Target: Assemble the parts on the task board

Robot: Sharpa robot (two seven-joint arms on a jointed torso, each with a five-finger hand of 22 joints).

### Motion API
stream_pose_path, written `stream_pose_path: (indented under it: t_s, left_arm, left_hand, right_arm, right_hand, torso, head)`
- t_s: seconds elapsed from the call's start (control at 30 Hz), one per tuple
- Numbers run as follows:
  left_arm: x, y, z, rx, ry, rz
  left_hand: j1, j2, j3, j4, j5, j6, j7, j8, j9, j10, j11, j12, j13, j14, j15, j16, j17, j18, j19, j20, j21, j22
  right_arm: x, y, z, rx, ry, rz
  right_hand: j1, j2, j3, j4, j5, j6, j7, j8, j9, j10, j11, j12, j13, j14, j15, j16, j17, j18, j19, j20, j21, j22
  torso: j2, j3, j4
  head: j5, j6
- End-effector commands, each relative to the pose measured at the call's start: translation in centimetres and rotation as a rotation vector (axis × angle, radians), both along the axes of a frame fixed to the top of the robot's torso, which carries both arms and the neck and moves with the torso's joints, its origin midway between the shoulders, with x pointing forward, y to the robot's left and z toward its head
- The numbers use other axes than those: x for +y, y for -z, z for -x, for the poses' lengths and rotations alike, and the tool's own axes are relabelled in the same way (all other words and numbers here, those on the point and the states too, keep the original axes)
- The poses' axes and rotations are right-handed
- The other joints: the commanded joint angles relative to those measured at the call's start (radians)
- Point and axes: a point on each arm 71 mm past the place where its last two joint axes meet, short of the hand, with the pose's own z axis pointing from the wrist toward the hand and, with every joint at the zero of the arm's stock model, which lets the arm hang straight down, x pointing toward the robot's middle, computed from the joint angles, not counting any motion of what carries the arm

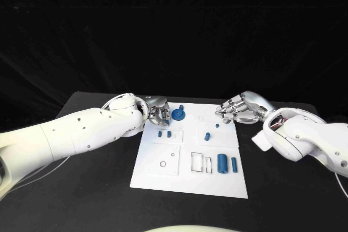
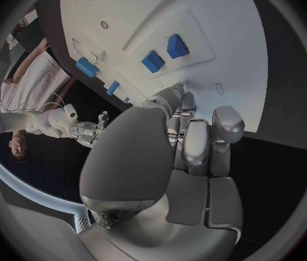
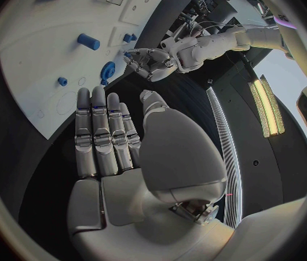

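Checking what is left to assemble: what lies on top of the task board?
On the task board: blue parts, among them a round one by the left hand and two upright blocks. Anything under that hand is hidden.

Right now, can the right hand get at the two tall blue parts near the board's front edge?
Probably yes. The right hand hovers open over the task board's far right corner, holding nothing, and nothing stands between it and the two tall blue parts. The left hand is on the other side.
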Motion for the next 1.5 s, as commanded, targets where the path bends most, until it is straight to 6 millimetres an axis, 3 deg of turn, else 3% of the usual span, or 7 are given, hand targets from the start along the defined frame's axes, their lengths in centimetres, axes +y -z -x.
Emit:
stream_pose_path:
  t_s: [0.03, 0.6, 1.5]
  left_arm:
    - [-0.24, 0.18, 0.02, 0.017, 0.008, -0.007]
    - [-0.56, 0.62, -0.10, 0.029, 0.019, -0.035]
    - [-0.36, 0.76, -0.20, 0.032, 0.004, -0.053]
  left_hand:
    - [-0.010, -0.003, 0.008, 0.000, 0.001, 0.009, 0.000, 0.000, 0.001, 0.004, 0.000, -0.006, 0.001, 0.003, -0.003, 0.004, 0.000, -0.011, -0.004, -0.001, 0.004, 0.001]
    - [-0.010, -0.004, 0.009, 0.000, 0.001, 0.009, -0.001, 0.000, 0.001, 0.005, -0.001, -0.007, 0.001, 0.002, -0.004, 0.003, -0.001, -0.011, -0.004, -0.001, 0.004, 0.000]
    - [-0.012, -0.003, 0.012, -0.003, 0.001, 0.016, -0.002, 0.000, 0.001, 0.011, -0.003, -0.008, 0.003, 0.003, -0.005, 0.004, -0.001, -0.012, -0.002, -0.002, 0.006, 0.005]
  right_arm:
    - [0.15, 0.00, 0.05, -0.003, -0.016, 0.000]
    - [0.14, 0.01, 0.06, -0.003, -0.016, 0.001]
    - [0.15, 0.02, 0.08, -0.002, -0.016, 0.000]
  right_hand:
    - [0.001, 0.010, 0.000, -0.002, 0.006, -0.006, 0.003, -0.003, -0.001, -0.008, 0.002, 0.004, -0.001, -0.002, 0.001, -0.004, -0.001, 0.012, 0.004, 0.002, -0.005, -0.001]
    - [0.001, 0.010, 0.000, -0.002, 0.006, -0.006, 0.003, -0.003, -0.001, -0.008, 0.002, 0.004, -0.001, -0.002, 0.001, -0.004, -0.001, 0.012, 0.004, 0.002, -0.005, -0.001]
    - [0.001, 0.010, 0.000, -0.002, 0.006, -0.006, 0.003, -0.003, -0.001, -0.008, 0.002, 0.004, -0.001, -0.002, 0.001, -0.004, -0.001, 0.012, 0.004, 0.002, -0.005, -0.001]
  torso:
    - [0.000, 0.0003, -0.0011]
    - [0.000, 0.0009, -0.0014]
    - [0.000, 0.0006, -0.0010]
  head:
    - [0.002, -0.002]
    - [0.005, -0.006]
    - [0.004, -0.004]
